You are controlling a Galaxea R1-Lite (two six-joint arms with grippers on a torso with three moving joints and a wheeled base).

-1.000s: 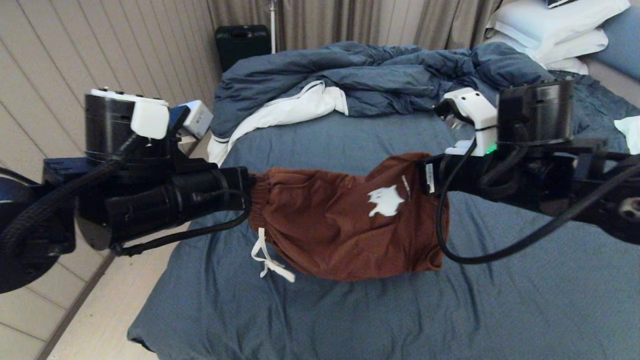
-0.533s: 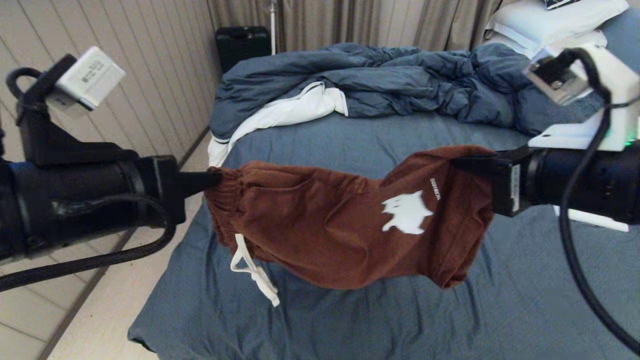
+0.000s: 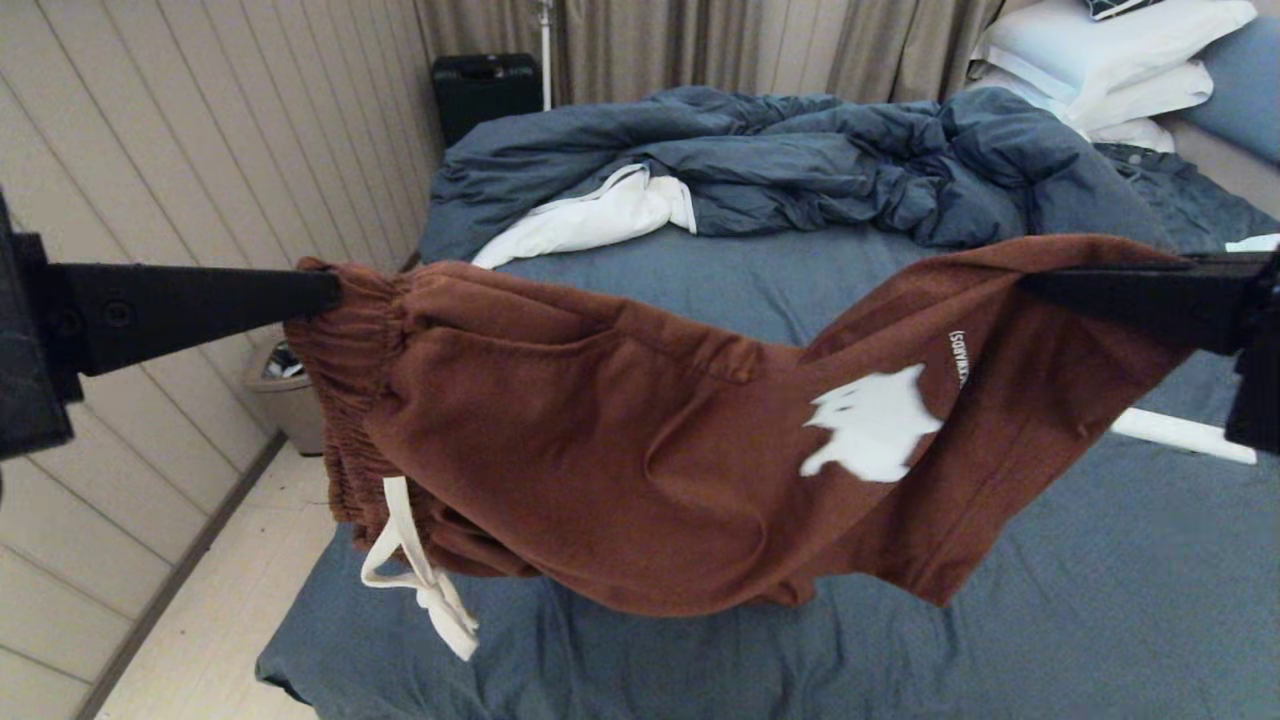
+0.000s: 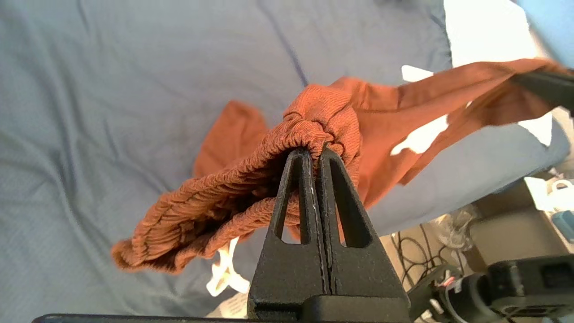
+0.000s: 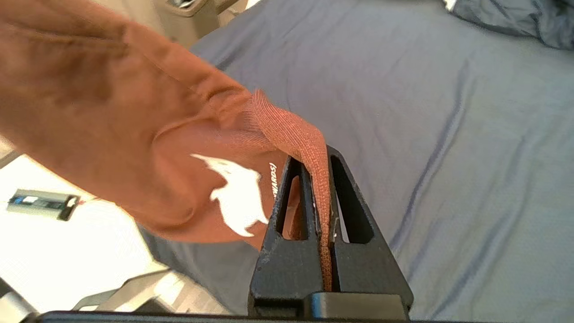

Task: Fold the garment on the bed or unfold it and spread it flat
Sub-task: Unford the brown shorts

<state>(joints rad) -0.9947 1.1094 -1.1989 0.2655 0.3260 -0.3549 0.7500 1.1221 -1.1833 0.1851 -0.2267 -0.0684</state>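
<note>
So on the far left the left gripper (image 3: 335, 292) comes in level from the side, fingers (image 4: 299, 179) pressed tight together on the gathered elastic waistband (image 3: 345, 400) of the garment (image 3: 620, 450); the wrist shot shows the ribbed band bunched up and pinched right at the tips. Those rust-brown shorts are hanging up in the air over the bed (image 3: 1050, 620), strung between the two arms like a hammock and not touching the slate-blue sheet below as far as I can see. The white drawstring (image 3: 420, 580) dangles off the waistband end, near the foot corner of the mattress. Going right, the fabric sags in the middle, and there's a small white printed mark (image 3: 870, 425) on the leg with a bit of vertical lettering beside it. At the right end the right gripper (image 3: 1030, 280) has the leg hem clamped, fingers (image 5: 345, 197) closed with a strip of the fabric sandwiched between them. Behind all this, the rumpled dark blue duvet (image 3: 760, 160) with its white lining poking out sits piled across the far part of the bed, white pillows (image 3: 1100, 50) stacked at the top right corner, and a small bin (image 3: 285, 395) stands on the floor by the wall on the left.
</note>
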